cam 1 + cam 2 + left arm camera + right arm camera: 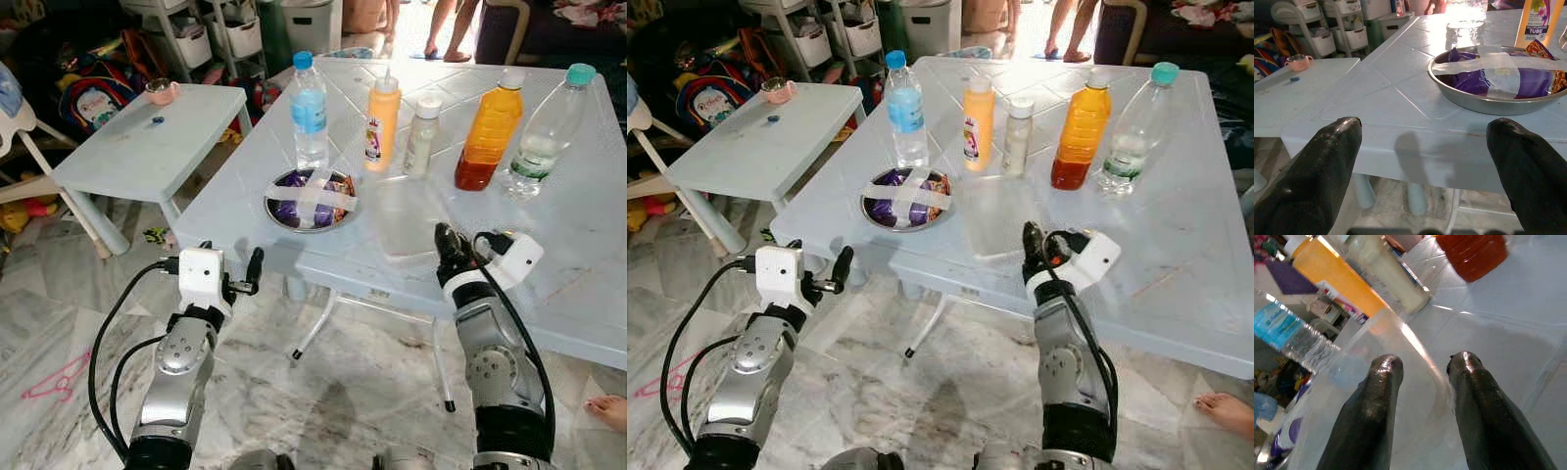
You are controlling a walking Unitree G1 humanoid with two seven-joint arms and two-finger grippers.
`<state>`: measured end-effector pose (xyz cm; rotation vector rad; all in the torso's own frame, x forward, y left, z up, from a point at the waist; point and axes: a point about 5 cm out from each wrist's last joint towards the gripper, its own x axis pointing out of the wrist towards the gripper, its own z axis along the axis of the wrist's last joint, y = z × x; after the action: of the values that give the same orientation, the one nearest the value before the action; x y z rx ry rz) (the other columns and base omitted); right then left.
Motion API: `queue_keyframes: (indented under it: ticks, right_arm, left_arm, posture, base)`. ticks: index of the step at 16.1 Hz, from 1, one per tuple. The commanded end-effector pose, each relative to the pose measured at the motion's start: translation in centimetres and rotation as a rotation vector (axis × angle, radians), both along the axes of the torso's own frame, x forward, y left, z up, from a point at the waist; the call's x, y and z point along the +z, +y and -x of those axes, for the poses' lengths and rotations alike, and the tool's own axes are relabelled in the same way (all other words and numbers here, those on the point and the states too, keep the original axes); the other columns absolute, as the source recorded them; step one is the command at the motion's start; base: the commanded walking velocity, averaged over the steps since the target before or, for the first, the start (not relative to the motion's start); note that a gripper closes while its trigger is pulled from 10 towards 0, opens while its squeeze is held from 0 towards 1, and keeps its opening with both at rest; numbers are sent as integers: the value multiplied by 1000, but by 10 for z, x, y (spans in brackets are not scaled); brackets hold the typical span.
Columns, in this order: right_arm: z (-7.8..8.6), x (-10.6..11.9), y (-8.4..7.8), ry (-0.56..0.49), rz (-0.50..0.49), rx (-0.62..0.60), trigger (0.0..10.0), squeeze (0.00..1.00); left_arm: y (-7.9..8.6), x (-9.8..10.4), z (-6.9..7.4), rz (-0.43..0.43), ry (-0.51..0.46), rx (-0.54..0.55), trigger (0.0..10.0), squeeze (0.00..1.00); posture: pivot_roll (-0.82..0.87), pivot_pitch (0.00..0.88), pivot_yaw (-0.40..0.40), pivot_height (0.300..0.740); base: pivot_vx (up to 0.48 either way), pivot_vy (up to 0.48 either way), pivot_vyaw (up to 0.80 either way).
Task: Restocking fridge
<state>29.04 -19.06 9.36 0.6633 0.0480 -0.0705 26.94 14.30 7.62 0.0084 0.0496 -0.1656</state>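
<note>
Left eye view: right gripper (449, 243) reaching over table (588, 245) edge at clear container (402, 217), lying just ahead of fingers; bottles standing beyond. Left gripper (245, 279) hovering off table edge, bowl (312, 200) ahead.

Left wrist view: fingers (1317, 166) gaping wide, holding nothing.

Right wrist view: fingers (1369, 416) parted, straddling container wall (1415, 352), not yet closing. Right arm nearer.

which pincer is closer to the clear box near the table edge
Right. The right pincer is at the clear box, its open fingers at the box's near wall. The left pincer is open off the table's near edge, left of the box, below the steel dish.
</note>
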Motion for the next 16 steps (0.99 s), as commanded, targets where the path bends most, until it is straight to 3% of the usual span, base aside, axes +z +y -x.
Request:
queue_keyframes:
  ticks: [1,5,13,14,15,16]
  right_arm:
    - [1,-7,0,53,-41,-24,0,0]
    - [1,-9,-5,79,-103,-70,0,0]
    - [-5,4,-6,59,-107,-95,0,0]
    - [-6,10,-4,42,-66,-78,5529,0]
    - [-7,14,0,25,-32,-51,10000,0]
    - [-6,16,1,16,-13,-47,10000,0]
  left_arm:
    - [3,2,-2,-21,-5,-4,10000,0]
    - [3,2,-2,-20,-7,-7,10000,0]
    - [2,2,-5,-22,-10,8,10000,0]
    - [4,1,-7,-37,1,49,10000,0]
    - [4,1,-7,-49,2,63,10000,0]
    - [4,1,-7,-48,6,70,10000,0]
  posture:
    - [-118,0,128,740]
    - [-116,0,127,740]
    - [-118,0,121,740]
    - [-118,0,120,740]
    - [-117,0,119,740]
    - [-117,0,119,740]
  base:
    - [0,0,0]
    - [0,0,0]
    - [0,0,0]
    - [0,0,0]
    - [0,0,0]
    - [0,0,0]
